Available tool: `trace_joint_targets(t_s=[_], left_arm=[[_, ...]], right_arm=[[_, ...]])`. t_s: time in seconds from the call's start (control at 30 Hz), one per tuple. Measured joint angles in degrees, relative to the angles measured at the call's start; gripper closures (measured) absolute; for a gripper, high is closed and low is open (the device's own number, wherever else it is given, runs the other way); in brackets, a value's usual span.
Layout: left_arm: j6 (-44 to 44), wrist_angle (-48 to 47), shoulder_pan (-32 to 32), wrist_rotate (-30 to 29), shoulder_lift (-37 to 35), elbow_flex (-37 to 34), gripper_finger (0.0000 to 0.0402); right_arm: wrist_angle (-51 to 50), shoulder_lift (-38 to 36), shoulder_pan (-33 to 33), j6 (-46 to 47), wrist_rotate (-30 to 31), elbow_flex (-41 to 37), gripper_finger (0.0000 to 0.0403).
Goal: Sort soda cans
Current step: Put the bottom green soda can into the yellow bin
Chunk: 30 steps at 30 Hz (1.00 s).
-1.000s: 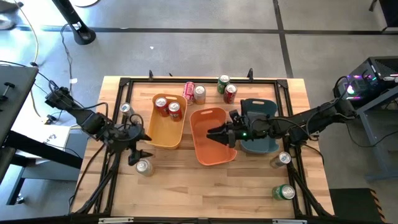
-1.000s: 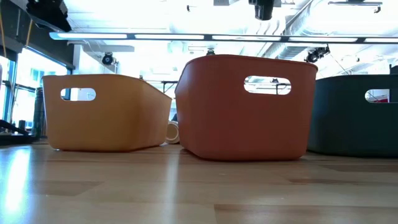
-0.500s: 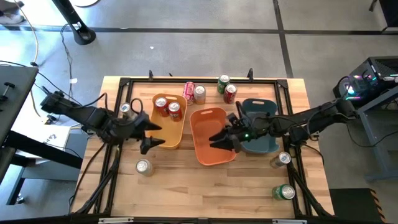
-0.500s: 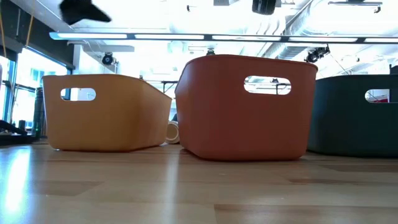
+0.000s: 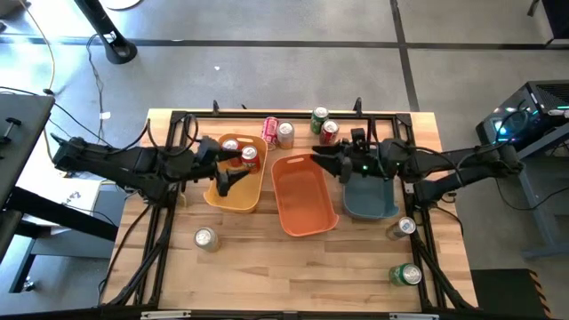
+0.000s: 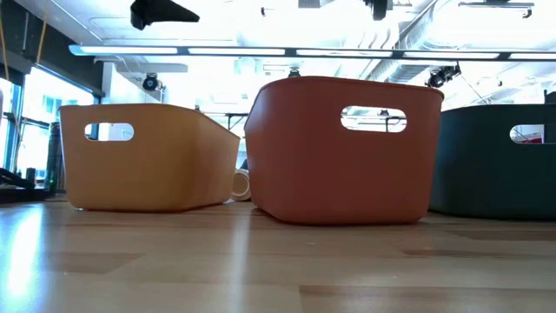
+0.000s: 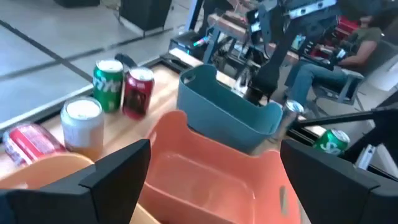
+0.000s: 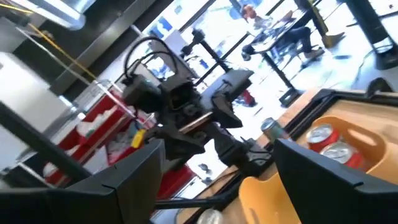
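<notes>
With your left gripper open and empty above the yellow bin, descend squarely over the next can before closing.

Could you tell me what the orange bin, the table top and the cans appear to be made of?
The orange bin looks like moulded plastic with a matte finish: smooth one-piece walls and a cut-out handle slot. The table top appears to be wood, probably sealed butcher block: pale jointed strips with a slight sheen. The silver can looks like aluminium, judging by its bright metallic lid.
</notes>
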Motion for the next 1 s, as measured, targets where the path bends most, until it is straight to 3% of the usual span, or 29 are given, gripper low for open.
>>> trace_joint_targets(t_s=[0.2, 1.0], left_arm=[[3.3, 0.0, 2.0, 2.8, 0.0, 0.0, 0.0051], [3.4, -2.1, 4.5, 3.1, 0.0, 0.0, 0.0051]], right_arm=[[-3.2, 1.4, -0.5, 0.5, 3.6, 0.0, 0.0107], [-9.9, 1.6, -0.5, 1.0, 3.8, 0.0, 0.0107]])
